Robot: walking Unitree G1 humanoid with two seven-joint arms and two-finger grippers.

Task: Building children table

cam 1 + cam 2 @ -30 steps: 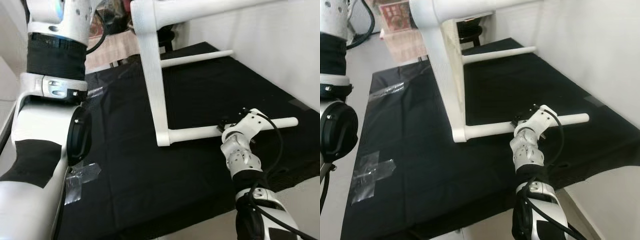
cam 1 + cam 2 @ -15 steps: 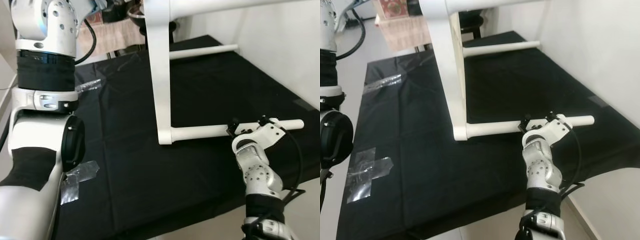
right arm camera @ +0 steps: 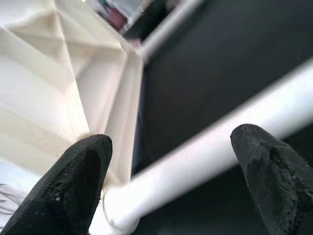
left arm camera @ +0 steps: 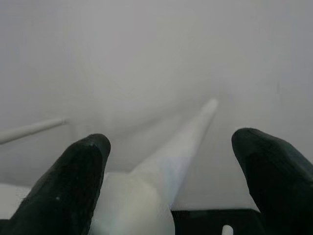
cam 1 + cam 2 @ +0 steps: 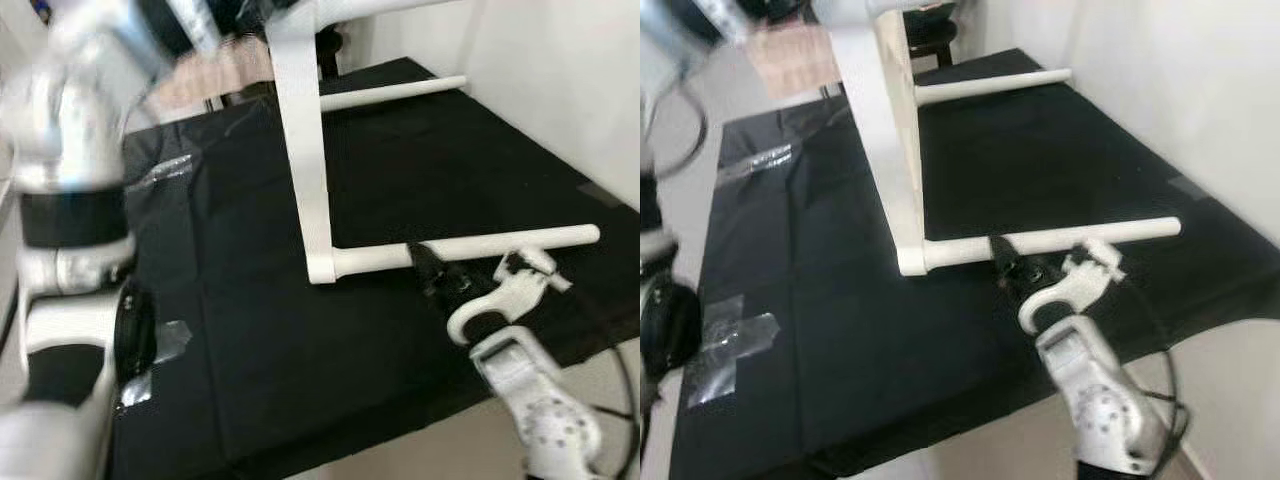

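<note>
White plastic children's table (image 5: 303, 150) lies tipped on its side on a black cloth (image 5: 250, 330) spread over a work table, its top standing on edge and two round legs sticking out level toward the wall (image 5: 560, 90) at 3 o'clock. No brand, label or writing can be read anywhere on it. The near leg (image 5: 520, 241) runs just above the cloth; the far leg (image 5: 395, 95) sits at 12 o'clock, close to the cloth's far edge.

Right gripper (image 5: 432, 272) is down at the near leg, about midway along it, black fingers pointing toward the tabletop. The right wrist view gives what the head cannot: both fingers (image 3: 73, 191) spread wide apart with the leg crossing the gap between them, nothing pinched, and the ribbed underside of the tabletop (image 3: 63, 83) behind where the leg joins it.

Left arm (image 5: 70, 200) is raised at 9 o'clock, badly blurred. The left gripper (image 4: 168, 183) shows in its wrist view with fingers (image 4: 68, 191) spread, a pale rounded table part (image 4: 137, 205) low between them against the wall; contact cannot be told.

Two patches of clear tape (image 5: 150, 350) hold the cloth at 8 o'clock, another strip (image 5: 165, 170) at 10
</note>
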